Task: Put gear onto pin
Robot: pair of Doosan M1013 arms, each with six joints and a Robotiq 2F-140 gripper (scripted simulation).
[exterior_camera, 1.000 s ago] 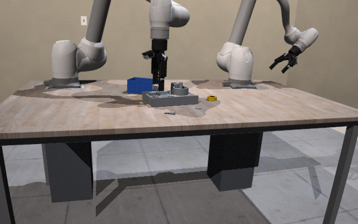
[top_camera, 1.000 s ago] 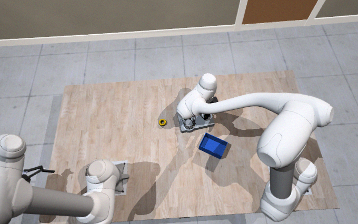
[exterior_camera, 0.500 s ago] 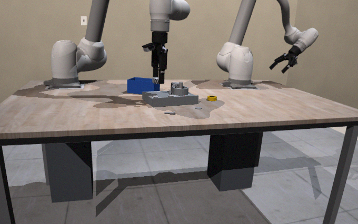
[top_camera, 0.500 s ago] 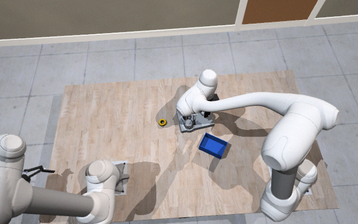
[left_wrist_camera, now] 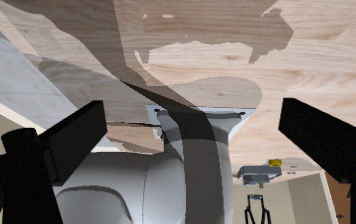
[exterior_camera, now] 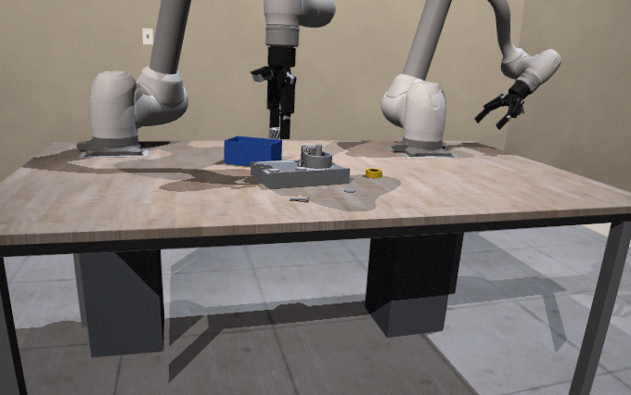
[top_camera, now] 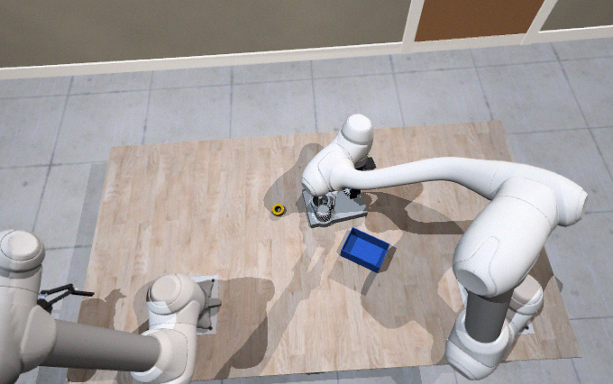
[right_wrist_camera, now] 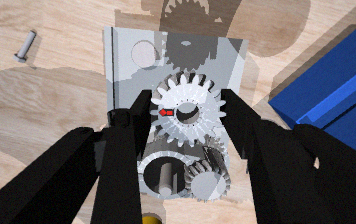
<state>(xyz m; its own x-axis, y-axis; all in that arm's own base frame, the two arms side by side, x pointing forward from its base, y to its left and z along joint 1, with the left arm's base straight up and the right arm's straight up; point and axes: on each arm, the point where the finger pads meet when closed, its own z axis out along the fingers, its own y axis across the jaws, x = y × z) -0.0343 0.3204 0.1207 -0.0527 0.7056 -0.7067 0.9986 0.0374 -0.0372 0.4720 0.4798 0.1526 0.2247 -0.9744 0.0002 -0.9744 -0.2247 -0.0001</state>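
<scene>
The loose gear [top_camera: 347,192] [exterior_camera: 274,133] [right_wrist_camera: 172,97] is gripped between the two fingers of the right gripper [top_camera: 354,193] [exterior_camera: 279,133] [left_wrist_camera: 255,196] [right_wrist_camera: 186,104] and is held in the air, off the pin [exterior_camera: 318,149] [right_wrist_camera: 165,181]. Its painted side is turned up towards the wrist, and the red arrow [right_wrist_camera: 166,113] is pointed at one of the fingers. In the right wrist view, the gear's open hole is seen apart from the pin, which is surrounded by the round collar [exterior_camera: 317,161] [right_wrist_camera: 141,170]. The mark on the collar cannot be made out.

Beside the collar, a second gear [top_camera: 324,211] [right_wrist_camera: 207,186] is mounted on the grey base [top_camera: 336,221] [exterior_camera: 307,177] [left_wrist_camera: 260,172] [right_wrist_camera: 116,80], and a pale disc [right_wrist_camera: 144,54] is seen on the same base.

The left gripper [top_camera: 81,291] [exterior_camera: 488,122] [left_wrist_camera: 192,115] is held wide open, with nothing gripped, well apart from the base. Near the base, a blue box [top_camera: 361,264] [exterior_camera: 252,152] [right_wrist_camera: 320,95] and a yellow ring [top_camera: 273,209] [exterior_camera: 373,174] [left_wrist_camera: 275,163] [right_wrist_camera: 151,220] are placed on the wooden table [top_camera: 180,203] [exterior_camera: 93,199] [left_wrist_camera: 225,50] [right_wrist_camera: 50,100]. A bolt [exterior_camera: 299,198] [right_wrist_camera: 26,46] is laid on its side there too, near a small flat disc [exterior_camera: 349,190].
</scene>
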